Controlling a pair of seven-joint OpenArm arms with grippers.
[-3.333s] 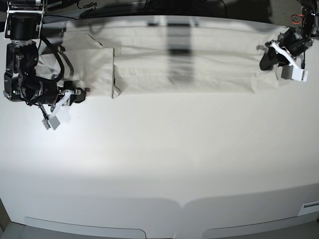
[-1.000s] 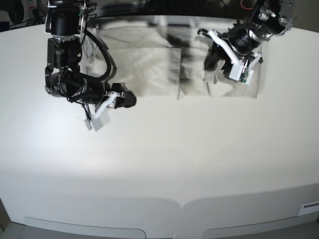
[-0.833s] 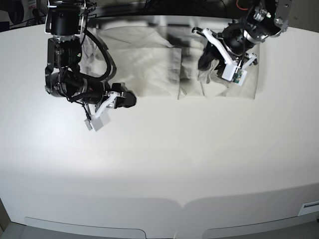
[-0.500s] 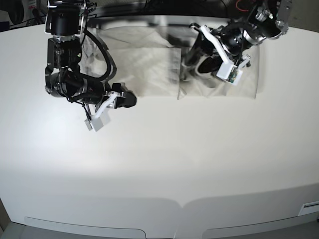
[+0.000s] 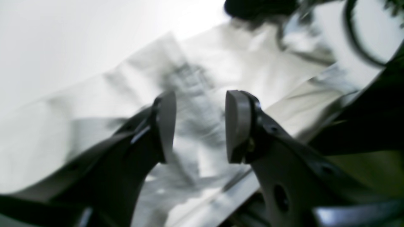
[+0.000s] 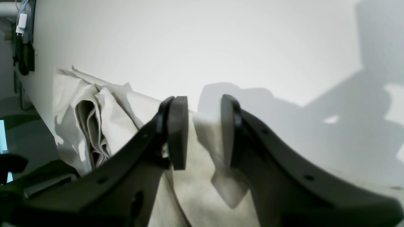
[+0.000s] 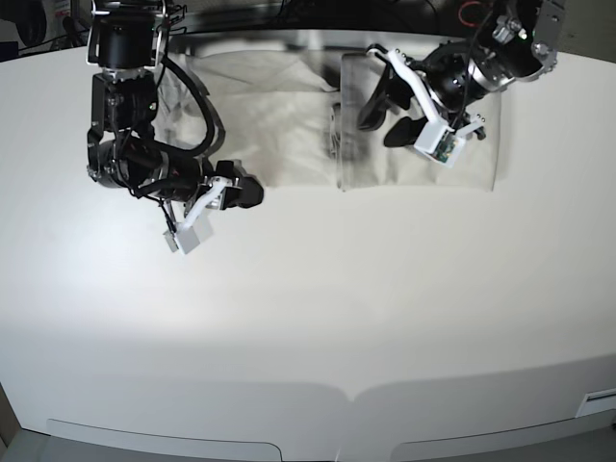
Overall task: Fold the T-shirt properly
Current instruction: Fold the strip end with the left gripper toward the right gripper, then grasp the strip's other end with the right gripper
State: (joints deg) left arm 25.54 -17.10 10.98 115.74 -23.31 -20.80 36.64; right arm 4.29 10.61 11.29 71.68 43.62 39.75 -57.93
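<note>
T-shirt (image 7: 289, 115) lies folded along the table's (image 7: 308, 318) far edge. Left gripper (image 5: 199, 126) hangs open over cloth. The right wrist view shows the right gripper (image 6: 203, 132) part open above the cloth's edge. Near half free.

Pale cream cotton T-shirt (image 7: 289, 125) and 2 black arms crowd the white table's (image 7: 318, 318) far edge; near edge and both near corners open.
</note>
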